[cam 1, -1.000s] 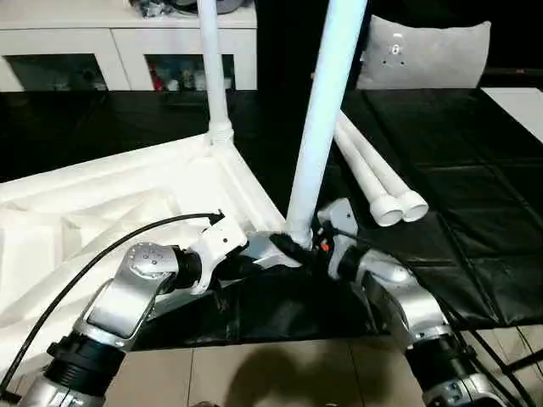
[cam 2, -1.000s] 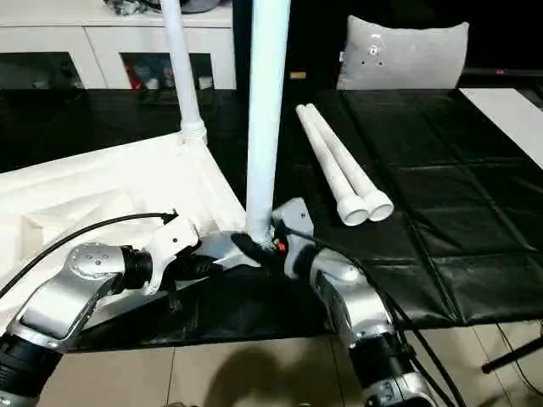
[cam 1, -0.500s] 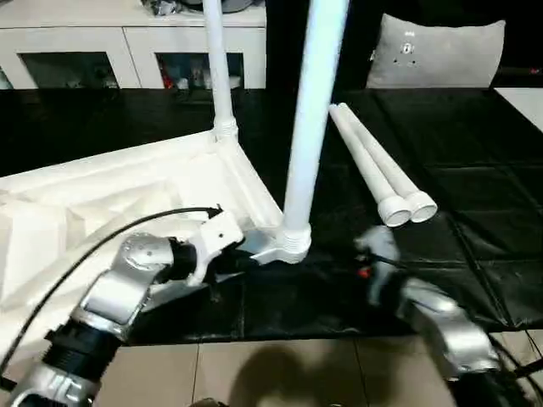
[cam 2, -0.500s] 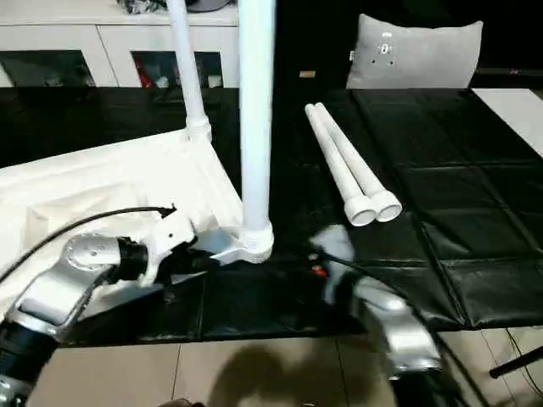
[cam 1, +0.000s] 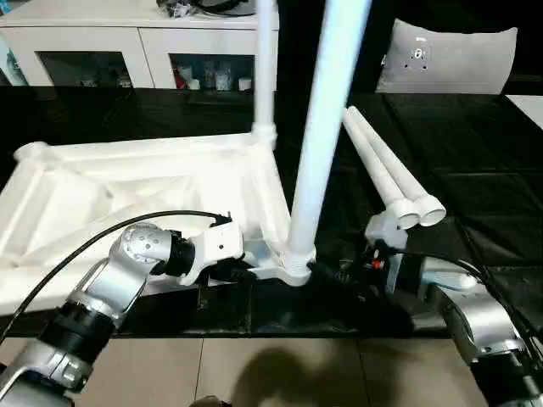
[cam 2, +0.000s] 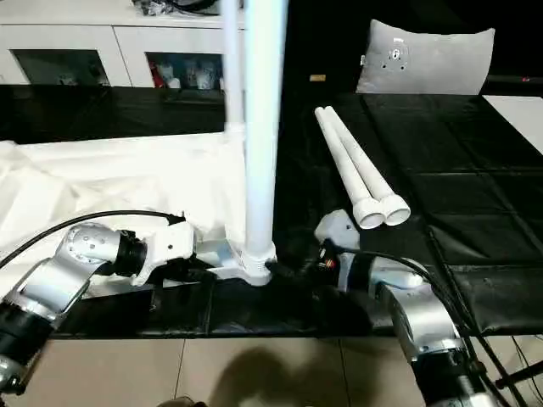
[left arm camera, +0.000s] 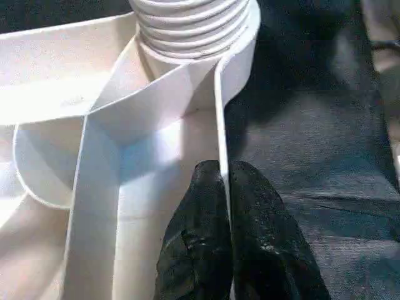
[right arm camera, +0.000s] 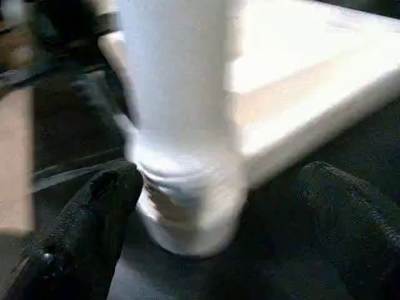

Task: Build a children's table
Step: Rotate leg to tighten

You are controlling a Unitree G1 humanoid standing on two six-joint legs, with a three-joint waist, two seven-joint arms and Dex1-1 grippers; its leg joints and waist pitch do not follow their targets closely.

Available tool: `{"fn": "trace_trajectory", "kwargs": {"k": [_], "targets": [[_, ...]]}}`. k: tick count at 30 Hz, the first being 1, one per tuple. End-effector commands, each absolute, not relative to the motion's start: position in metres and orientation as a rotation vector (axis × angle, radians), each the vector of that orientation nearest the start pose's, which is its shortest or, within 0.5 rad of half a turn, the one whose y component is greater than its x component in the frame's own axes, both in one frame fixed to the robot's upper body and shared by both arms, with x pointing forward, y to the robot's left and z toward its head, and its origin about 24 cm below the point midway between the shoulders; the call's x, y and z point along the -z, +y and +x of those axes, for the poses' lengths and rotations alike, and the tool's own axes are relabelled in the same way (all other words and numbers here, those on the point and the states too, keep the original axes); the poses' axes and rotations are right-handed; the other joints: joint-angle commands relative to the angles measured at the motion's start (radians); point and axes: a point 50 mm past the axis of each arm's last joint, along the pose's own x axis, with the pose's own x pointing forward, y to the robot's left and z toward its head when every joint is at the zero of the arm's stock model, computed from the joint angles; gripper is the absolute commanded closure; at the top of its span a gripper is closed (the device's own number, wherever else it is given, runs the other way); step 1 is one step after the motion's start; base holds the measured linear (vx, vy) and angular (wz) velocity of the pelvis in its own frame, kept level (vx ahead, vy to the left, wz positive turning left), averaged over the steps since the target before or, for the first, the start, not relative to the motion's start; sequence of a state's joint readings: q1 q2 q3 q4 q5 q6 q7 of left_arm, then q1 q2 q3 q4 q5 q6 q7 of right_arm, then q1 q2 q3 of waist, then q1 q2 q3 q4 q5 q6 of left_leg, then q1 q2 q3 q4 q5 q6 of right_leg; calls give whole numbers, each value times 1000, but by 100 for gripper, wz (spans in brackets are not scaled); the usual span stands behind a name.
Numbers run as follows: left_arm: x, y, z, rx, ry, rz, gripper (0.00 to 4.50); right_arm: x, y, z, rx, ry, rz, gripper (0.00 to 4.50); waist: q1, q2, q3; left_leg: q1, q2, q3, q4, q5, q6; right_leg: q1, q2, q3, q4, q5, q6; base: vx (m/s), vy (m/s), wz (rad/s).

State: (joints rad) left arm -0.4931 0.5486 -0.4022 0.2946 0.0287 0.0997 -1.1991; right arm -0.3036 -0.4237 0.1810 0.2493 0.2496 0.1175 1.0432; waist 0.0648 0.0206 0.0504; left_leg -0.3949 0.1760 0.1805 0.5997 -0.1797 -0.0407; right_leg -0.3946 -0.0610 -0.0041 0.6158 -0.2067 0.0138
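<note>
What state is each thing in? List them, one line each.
Top: upside down, ribs up.
Near leg: upright in its corner socket.
Far leg: upright in its socket.
Loose legs: lying side by side on the mat.
Left gripper: shut on the top's rim.
Right gripper: open around the near leg's base.
Cabinet: doors shut.

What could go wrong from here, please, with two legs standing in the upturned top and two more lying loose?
The left gripper pinches only a thin rim of the table top, so the top could slip or twist. The right gripper stands open around the near leg at its threaded base, so an unseated leg could tip. The two loose legs may roll on the black mat.
</note>
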Motion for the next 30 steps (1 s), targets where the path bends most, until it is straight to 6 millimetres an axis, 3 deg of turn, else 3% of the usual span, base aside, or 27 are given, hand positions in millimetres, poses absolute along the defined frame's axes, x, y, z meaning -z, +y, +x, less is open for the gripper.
{"fn": "trace_trajectory", "kwargs": {"k": [1, 5, 11, 12, 22, 30], "targets": [[-69, 138, 292, 1464, 399, 730, 450, -59, -148, 280, -1217, 215, -176, 3, 0, 1, -68, 30, 48, -13, -67, -157, 49, 42, -63, 21, -53, 20, -279, 0, 0, 0], [-68, 135, 293, 1493, 399, 760, 450, -58, -139, 283, -1284, 228, -192, 3, 7, 0, -69, 31, 49, -13, -65, -162, 49, 40, -65, 20, -53, 5, -290, 0, 0, 0], [-67, 134, 294, 1516, 393, 773, 450, -56, -135, 289, -1301, 247, -169, 49, 20, 1, -71, 33, 50, -12, -64, -148, 39, 40, -65, 19, -48, 22, -287, 0, 0, 0], [-67, 134, 295, 1517, 393, 773, 450, -56, -135, 290, -1306, 252, -167, 74, 22, -1, -72, 32, 50, -12, -63, -138, 43, 41, -65, 18, -46, 32, -287, 0, 0, 0], [-65, 137, 295, 1525, 398, 777, 450, -51, -137, 288, -1332, 285, -154, 158, 22, 5, -71, 33, 50, -13, -66, -170, 28, 39, -65, 17, -50, -7, -285, 0, 0, 0], [-64, 139, 295, 1525, 405, 748, 450, -42, -135, 282, -1322, 325, -111, 175, 23, 11, -72, 32, 50, -14, -66, -171, 24, 41, -64, 15, -48, 22, -291, 0, 0, 0]]}}
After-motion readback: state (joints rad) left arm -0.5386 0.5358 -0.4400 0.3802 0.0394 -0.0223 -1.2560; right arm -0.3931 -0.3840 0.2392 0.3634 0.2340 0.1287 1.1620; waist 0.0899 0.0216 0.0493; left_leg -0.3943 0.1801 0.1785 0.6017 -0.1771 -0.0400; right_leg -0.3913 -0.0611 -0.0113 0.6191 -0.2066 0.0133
